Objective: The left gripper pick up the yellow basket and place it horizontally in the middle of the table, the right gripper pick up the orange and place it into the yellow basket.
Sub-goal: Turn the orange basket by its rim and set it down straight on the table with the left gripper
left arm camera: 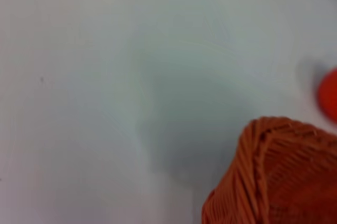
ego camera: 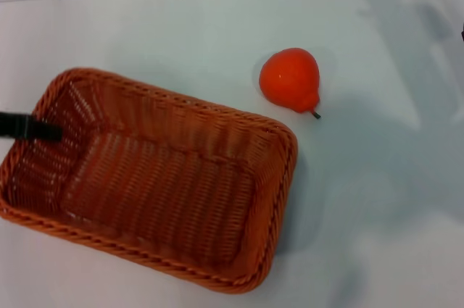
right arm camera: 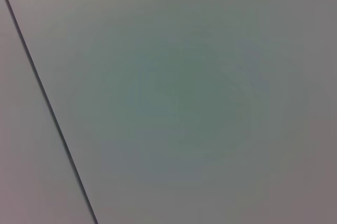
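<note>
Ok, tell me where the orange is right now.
In the head view the orange sits on the table, right of centre, just beyond the basket's far right corner and not touching it.

White table point(ego camera: 377, 199): yellow basket point(ego camera: 156, 177), orange point(ego camera: 290, 80) apart.

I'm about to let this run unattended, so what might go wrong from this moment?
1. The left hand reaches over the yellow basket's short end wall, with one black finger visible inside; a one-sided hold may let the basket tilt or slip.
2. The basket lies skewed near the table's front edge, so dragging it could push it off.
3. The orange rests loose beside the basket's far corner; swinging the basket could knock it rolling. The right hand is out of view.
</note>
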Available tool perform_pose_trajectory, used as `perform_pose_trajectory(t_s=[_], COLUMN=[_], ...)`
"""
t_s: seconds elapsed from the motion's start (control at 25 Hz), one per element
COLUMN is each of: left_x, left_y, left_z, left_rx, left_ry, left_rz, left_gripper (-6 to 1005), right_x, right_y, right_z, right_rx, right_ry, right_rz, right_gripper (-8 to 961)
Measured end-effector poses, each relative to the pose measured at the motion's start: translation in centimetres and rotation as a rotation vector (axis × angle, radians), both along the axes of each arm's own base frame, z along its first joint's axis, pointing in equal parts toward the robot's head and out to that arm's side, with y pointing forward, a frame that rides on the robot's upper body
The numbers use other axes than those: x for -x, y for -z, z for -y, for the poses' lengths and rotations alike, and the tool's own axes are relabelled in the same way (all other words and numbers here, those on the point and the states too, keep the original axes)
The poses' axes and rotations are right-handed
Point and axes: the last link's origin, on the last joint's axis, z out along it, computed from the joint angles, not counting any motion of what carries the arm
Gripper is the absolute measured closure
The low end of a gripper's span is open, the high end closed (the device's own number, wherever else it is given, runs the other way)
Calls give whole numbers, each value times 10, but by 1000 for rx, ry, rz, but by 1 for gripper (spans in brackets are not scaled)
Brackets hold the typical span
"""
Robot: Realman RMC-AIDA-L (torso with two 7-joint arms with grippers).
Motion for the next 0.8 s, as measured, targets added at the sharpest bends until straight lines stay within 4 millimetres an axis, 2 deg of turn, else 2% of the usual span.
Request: perform_pose_trajectory(t_s=[0.44, 0.56, 0.8], left_x=[13, 18, 34], left_y=[-30, -29, -15], left_z=[5, 6, 4], left_rx=[-225, -256, -342], left_ry=[-116, -142, -207], left_rz=[255, 299, 394], left_gripper=[840, 837, 832], right_x=[1, 1, 1], right_y=[2, 3, 3], right_z=[-1, -2, -2], right_rx=[7, 11, 12], right_ry=[4, 8, 9], right_rz=[-3, -2, -2], right_gripper=[490, 490, 490])
